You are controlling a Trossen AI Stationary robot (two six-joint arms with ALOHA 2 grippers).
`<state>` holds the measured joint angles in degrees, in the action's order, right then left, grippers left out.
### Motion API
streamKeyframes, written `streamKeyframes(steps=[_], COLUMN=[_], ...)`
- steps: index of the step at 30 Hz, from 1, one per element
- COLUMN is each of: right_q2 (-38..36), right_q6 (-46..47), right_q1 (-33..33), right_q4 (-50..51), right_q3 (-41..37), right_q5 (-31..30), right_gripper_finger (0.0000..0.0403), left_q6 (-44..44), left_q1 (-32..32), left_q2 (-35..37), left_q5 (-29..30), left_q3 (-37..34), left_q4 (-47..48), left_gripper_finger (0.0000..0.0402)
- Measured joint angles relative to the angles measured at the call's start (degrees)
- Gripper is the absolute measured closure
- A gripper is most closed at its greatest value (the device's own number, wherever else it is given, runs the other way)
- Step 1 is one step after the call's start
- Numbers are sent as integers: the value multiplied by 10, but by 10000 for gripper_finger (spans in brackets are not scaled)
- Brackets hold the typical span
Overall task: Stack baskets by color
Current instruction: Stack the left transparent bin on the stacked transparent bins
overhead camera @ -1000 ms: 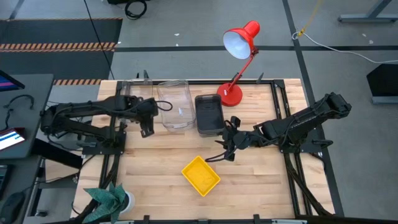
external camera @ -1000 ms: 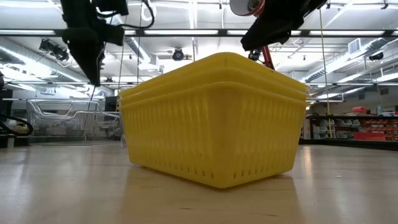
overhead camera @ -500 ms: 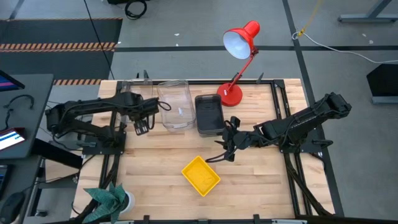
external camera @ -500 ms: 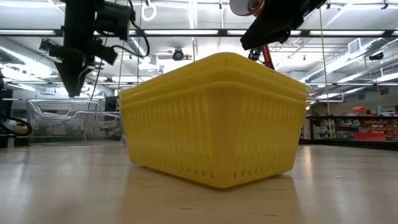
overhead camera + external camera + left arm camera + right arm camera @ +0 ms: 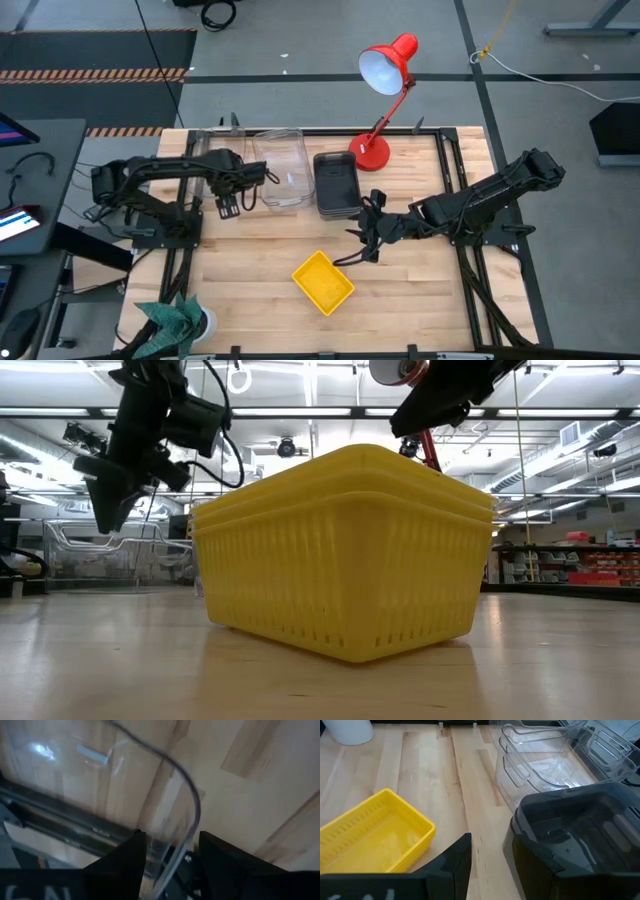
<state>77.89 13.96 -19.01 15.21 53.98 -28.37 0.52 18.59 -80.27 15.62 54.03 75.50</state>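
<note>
A clear basket stands at the far left-centre, with a dark grey basket on its right. Near the front edge sits the yellow basket, which shows two rims, one in the other, in the low view. My left gripper is open at the leftmost clear basket's near end. In the left wrist view a rounded stretch of the clear rim runs down between its fingers; no touch shows. My right gripper hangs open above the table between the yellow and dark grey baskets.
A second clear basket stands left of the first, by the far left corner. A red desk lamp stands on the table's far edge, right of the dark grey basket. A green plant in a white pot sits at the near left corner.
My left gripper has sunk at the leftmost clear basket's near end and has tipped as it went down. The baskets and my right gripper have kept still.
</note>
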Motion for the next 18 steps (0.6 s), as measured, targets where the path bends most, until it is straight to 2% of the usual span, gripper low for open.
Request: streamKeyframes(steps=[6,12,18], right_q2=[0,0,0], right_q6=[-2,-6,-6], right_q1=[-5,-2,-2], right_q4=[-1,-2,-2], right_q3=[0,0,0], right_q5=[0,-1,-1], right_gripper_finger=[255,255,255], left_q6=[-16,-19,-28], left_q1=[9,12,12], left_q2=[0,1,1], left_q5=[2,2,3], left_q3=[-58,-80,-91], left_q4=[-43,-77,-97], left_gripper_finger=[229,246,290])
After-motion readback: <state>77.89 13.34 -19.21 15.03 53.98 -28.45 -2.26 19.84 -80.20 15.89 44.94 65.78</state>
